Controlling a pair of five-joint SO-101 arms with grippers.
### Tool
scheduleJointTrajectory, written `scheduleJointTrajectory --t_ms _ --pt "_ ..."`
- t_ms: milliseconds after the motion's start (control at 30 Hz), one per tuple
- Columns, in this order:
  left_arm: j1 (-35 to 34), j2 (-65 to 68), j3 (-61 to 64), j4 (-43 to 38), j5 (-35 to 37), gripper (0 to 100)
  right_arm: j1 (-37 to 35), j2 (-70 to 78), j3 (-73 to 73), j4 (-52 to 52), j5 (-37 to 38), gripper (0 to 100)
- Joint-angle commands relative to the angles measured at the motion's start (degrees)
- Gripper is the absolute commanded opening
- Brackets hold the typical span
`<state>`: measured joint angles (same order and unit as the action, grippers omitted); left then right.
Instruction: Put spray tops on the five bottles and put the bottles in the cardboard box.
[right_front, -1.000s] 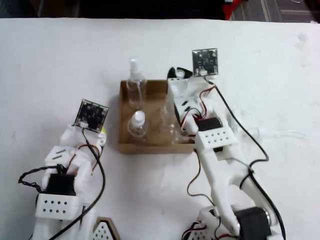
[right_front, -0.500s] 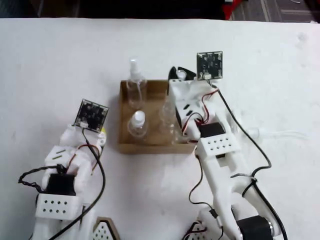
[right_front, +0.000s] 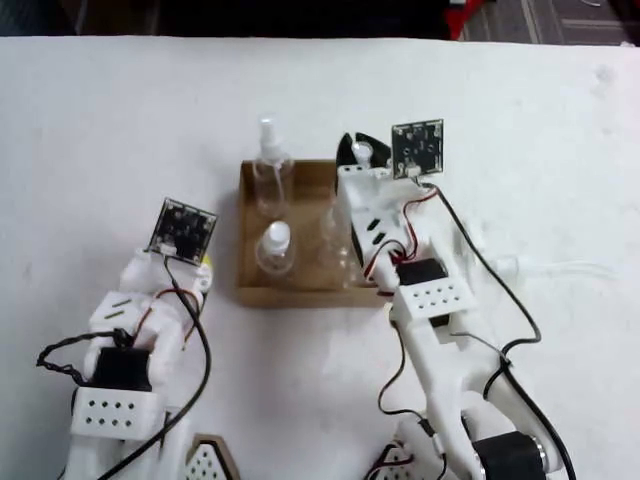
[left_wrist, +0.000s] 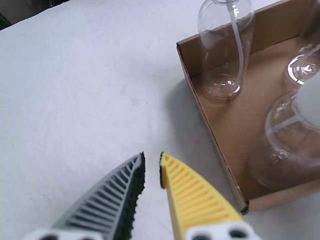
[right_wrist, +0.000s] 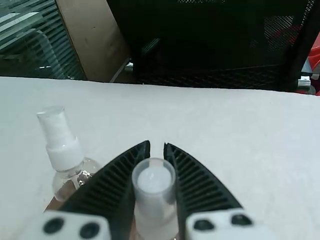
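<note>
Seen from above, the cardboard box (right_front: 243, 230) lies on the white table (right_front: 110, 110) between the two arms. It holds a capped far bottle (right_front: 270, 165), a capped near bottle (right_front: 275, 250) and a third bottle (right_front: 335, 235) just beside the right arm. The right gripper (right_front: 358, 150) hangs at the box's far corner on its own side, pinching a spray top (right_front: 362, 151). The arm hides whatever is under that top, so I cannot tell whether a bottle stands inside the wall there. The left gripper (right_front: 203, 265) is near the box's opposite wall. In its own wrist view, the left gripper (left_wrist: 152, 162) has its grey and yellow fingers nearly pressed together on nothing, over bare table just beside the box (left_wrist: 210, 130). The right wrist view shows the black fingers clamped on the spray top (right_wrist: 153, 182), with the far bottle (right_wrist: 62, 150) nearby. The hold is on a smooth round cap alone, so it could slip or swing. A blind descent might land a base on the box wall and tip it. The arm, close against the third bottle, could also knock it into its neighbours.
</note>
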<state>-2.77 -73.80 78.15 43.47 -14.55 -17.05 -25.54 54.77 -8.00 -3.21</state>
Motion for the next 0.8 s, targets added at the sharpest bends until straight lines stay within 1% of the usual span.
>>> scheduleJointTrajectory --t_ms 0,167,300,767 --pt "-0.6 -0.9 -0.3 -1.3 -0.7 8 -0.5 -1.8 -0.2 -1.5 1.0 1.5" --pt "-0.6 -0.9 -0.3 -1.3 -0.7 8 -0.5 1.5 -0.4 -1.5 1.1 1.5" --pt "-0.6 -0.9 -0.3 -1.3 -0.7 8 -0.5 4.7 -0.2 -5.6 1.1 1.5" --pt "-0.6 -0.9 -0.3 -1.3 -0.7 8 -1.5 4.7 -1.7 -5.8 1.5 1.5"
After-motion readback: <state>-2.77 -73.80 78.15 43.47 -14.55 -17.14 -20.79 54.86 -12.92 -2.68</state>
